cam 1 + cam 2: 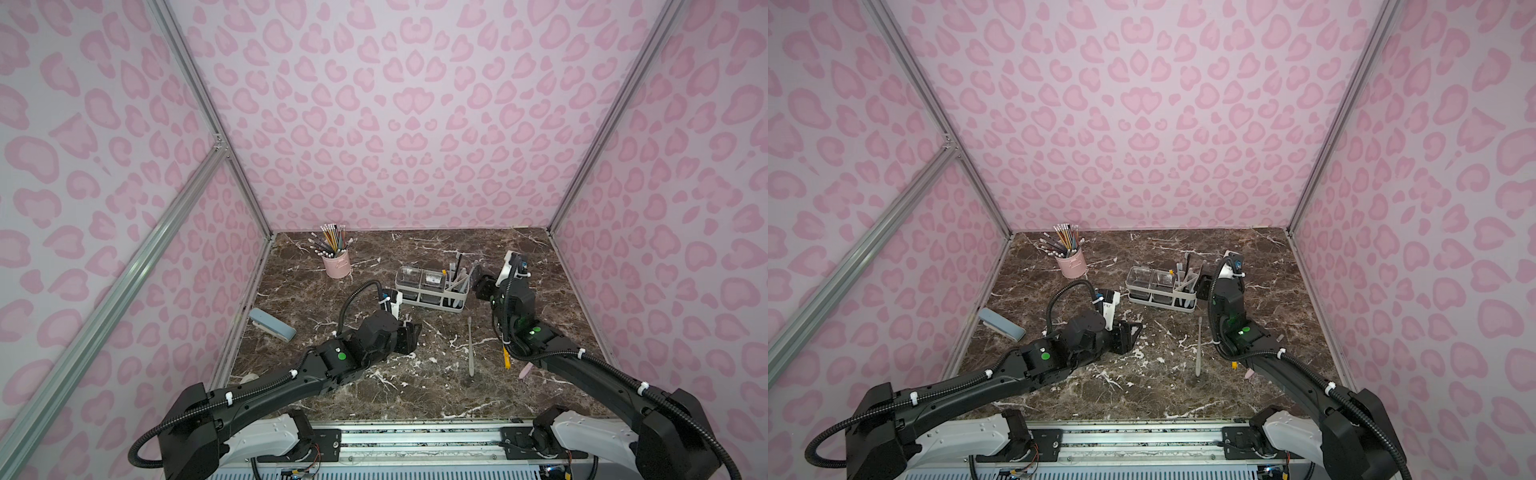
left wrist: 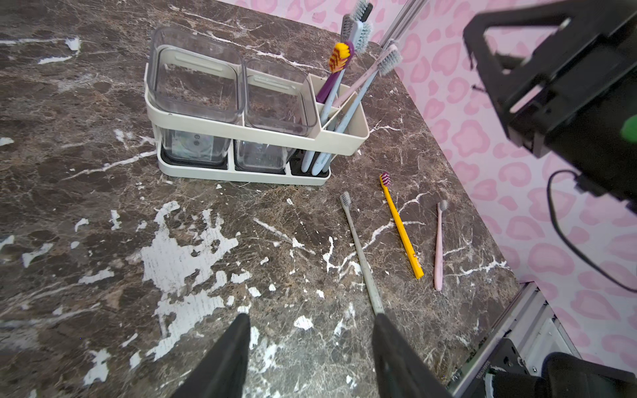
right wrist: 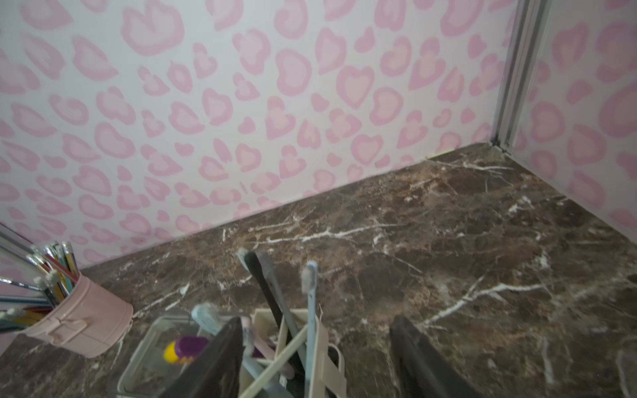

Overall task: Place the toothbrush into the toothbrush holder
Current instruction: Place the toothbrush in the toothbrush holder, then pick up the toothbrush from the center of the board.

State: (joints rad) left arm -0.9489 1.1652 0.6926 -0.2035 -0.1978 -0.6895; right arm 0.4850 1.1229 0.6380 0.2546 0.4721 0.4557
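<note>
The white toothbrush holder (image 1: 432, 289) (image 1: 1158, 291) (image 2: 241, 129) stands mid-table, with two clear boxes and several brushes upright in its slotted end. A grey toothbrush (image 1: 470, 347) (image 2: 362, 255), a yellow one (image 2: 401, 225) and a pink one (image 2: 438, 246) lie flat on the marble in front of it. My right gripper (image 3: 317, 320) (image 1: 477, 274) hangs open over the holder's slotted end (image 3: 327, 361), gripping nothing. My left gripper (image 2: 312, 317) (image 1: 411, 332) is open above bare marble, left of the grey brush.
A pink pencil cup (image 1: 336, 262) (image 3: 79, 327) stands at the back left. A blue-grey flat case (image 1: 272, 324) lies by the left wall. Patterned walls close three sides, and a metal rail (image 1: 415, 440) runs along the front.
</note>
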